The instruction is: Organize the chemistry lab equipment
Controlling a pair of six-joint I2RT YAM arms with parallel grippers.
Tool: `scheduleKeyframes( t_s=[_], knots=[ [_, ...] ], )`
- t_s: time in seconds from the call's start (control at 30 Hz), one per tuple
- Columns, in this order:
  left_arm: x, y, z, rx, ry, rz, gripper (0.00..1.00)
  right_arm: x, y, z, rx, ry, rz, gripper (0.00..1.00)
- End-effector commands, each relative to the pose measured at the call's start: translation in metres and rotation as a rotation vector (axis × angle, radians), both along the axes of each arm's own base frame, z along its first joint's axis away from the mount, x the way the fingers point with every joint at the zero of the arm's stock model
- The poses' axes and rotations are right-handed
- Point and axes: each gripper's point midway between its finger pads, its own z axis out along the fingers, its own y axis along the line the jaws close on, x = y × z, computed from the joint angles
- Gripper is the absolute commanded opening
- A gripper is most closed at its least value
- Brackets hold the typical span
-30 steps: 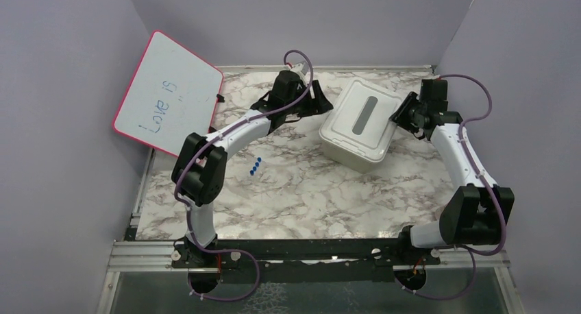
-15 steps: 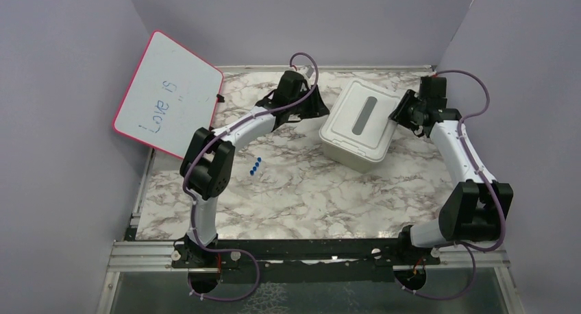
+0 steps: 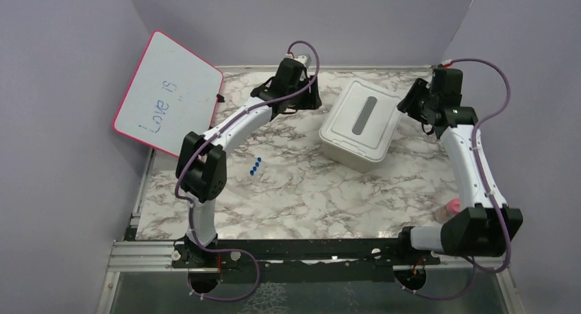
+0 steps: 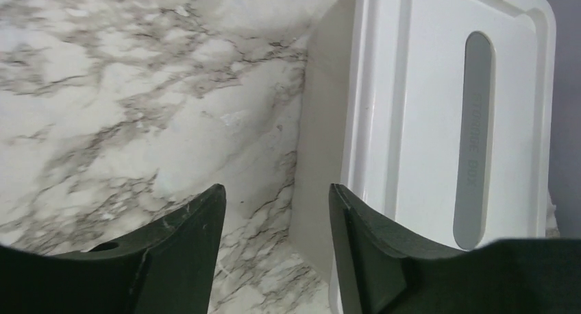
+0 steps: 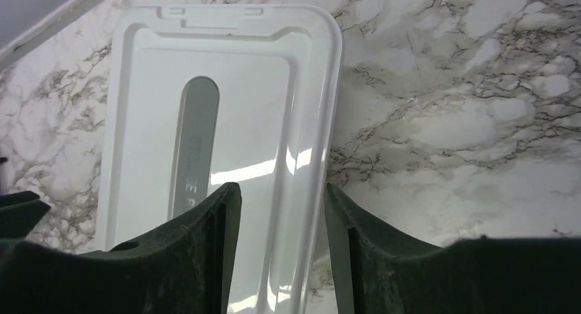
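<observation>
Of the chemistry lab equipment, only a short row of tiny blue pieces point(image 3: 255, 165) shows, lying loose on the marble table point(image 3: 308, 190). A white storage box point(image 3: 360, 122) with a grey handle strip in its closed lid stands at the back centre. My left gripper point(image 3: 316, 100) hovers at the box's left side, open, with bare marble and the box wall point(image 4: 318, 129) between its fingers point(image 4: 185, 245). My right gripper point(image 3: 405, 103) hangs at the box's right side, open, its fingers point(image 5: 209, 252) straddling the lid's rim point(image 5: 322, 142) from above without touching it.
A pink-framed whiteboard point(image 3: 168, 93) with blue writing leans against the left wall. Something small and pink point(image 3: 451, 206) peeks out behind my right arm's elbow at the table's right edge. Purple walls close in the back and both sides.
My right gripper has drawn back and to the right off the box, its jaws standing wider. My left gripper has pulled slightly away from the box's left side.
</observation>
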Motion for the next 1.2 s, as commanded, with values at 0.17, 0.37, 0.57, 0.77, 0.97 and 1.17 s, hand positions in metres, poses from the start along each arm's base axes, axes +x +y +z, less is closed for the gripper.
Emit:
scheduleKeyframes(
  t_s=[0.17,0.37,0.57,0.77,0.97,1.17],
  knots=[
    [-0.05,0.147,0.137,0.211,-0.328,0.234,0.81,-0.091,0.0,0.051,-0.026,-0.138,-0.007,0.81],
    [-0.119,0.22,0.163,0.306,-0.437,0.34,0.98,-0.132,-0.005,0.081,-0.045,-0.231,-0.048,1.0],
    [-0.182,0.277,0.186,0.317,-0.486,0.464,0.99,-0.168,-0.011,0.109,-0.078,-0.354,-0.079,1.0],
    [-0.239,0.339,0.193,0.328,-0.514,0.651,0.99,-0.201,-0.009,0.123,-0.077,-0.4,-0.076,1.0],
    [-0.273,0.364,0.191,0.321,-0.519,0.701,0.99,-0.218,-0.006,0.132,-0.078,-0.435,-0.056,1.0],
    [-0.276,0.364,0.188,0.313,-0.508,0.698,0.99,-0.218,-0.005,0.134,-0.08,-0.438,-0.05,1.0]
  ],
)
